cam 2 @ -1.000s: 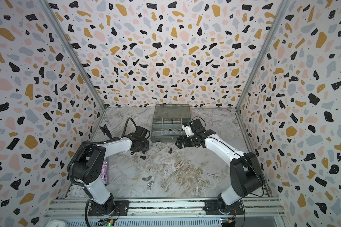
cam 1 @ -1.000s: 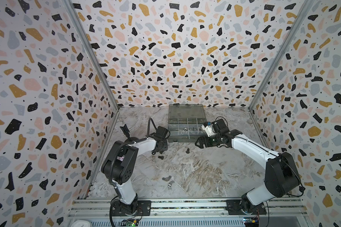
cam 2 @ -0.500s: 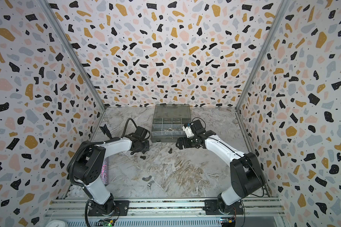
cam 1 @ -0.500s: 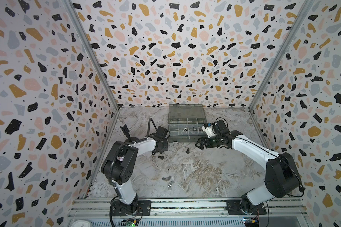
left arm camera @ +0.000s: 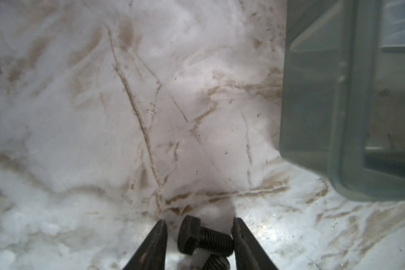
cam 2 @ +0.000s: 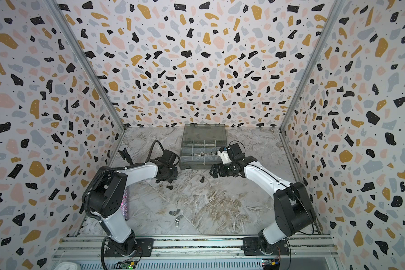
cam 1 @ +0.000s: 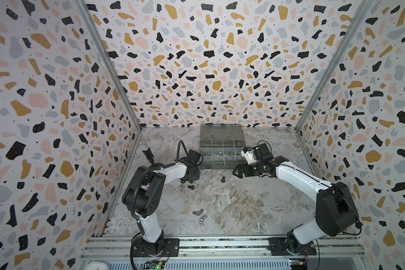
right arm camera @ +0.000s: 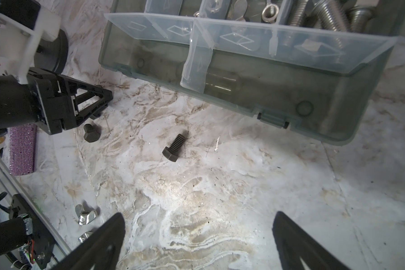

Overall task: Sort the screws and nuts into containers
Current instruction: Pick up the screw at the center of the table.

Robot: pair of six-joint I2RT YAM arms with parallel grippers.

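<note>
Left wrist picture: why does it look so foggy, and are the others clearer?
Left wrist view: the black screw close to the lens is sharp and the marble tabletop fairly clear; mainly the organizer box is out of focus. Right wrist view: crisp, with a bright glare patch on the marble. Both top views: evenly lit, sharp, though the wing nuts look tiny.

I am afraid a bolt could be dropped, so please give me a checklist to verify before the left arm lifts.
1. Left end effector stands around the black bolt: ok.
2. Firm grip on it: not ok, a gap shows on one side.
3. Second black bolt clear of the jaws: cannot tell.
4. Organizer box lid open: ok.
5. Right end effector open, empty, apart from the left one: ok.
</note>
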